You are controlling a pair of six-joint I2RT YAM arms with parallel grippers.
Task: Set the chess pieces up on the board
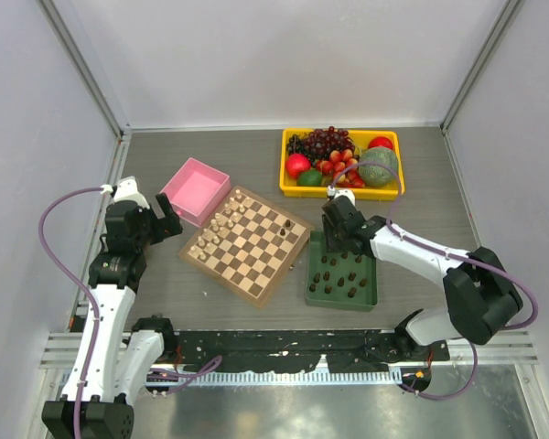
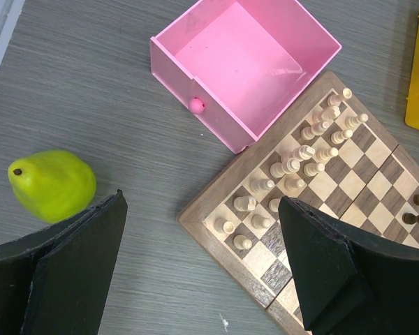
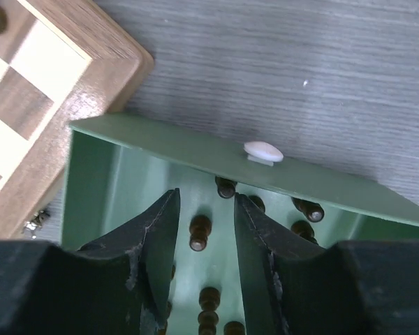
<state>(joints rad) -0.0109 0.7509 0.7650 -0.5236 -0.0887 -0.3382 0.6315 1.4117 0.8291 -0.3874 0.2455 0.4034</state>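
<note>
Right pincer (image 3: 206, 206): was dipped into the green square plastic tray (image 3: 160, 145), jaws only a bit apart, straddling one of the tiny dark brown chess pieces (image 3: 200, 232), not squeezing it far as I could see
Left pincer (image 2: 202, 209): gaped wide with nothing in it, hung over the worktop left of the flat checkered wooden chessboard (image 2: 366, 178)
Dark brown chess pieces: mostly stood in the tray, just two on the chessboard near its right corner
Cream wooden pieces (image 2: 293, 166): two rows along the side by the pink square box (image 2: 251, 63)
Green pear (image 2: 52, 185): sat on the grey worktop (image 2: 112, 105), left of the chessboard
</note>
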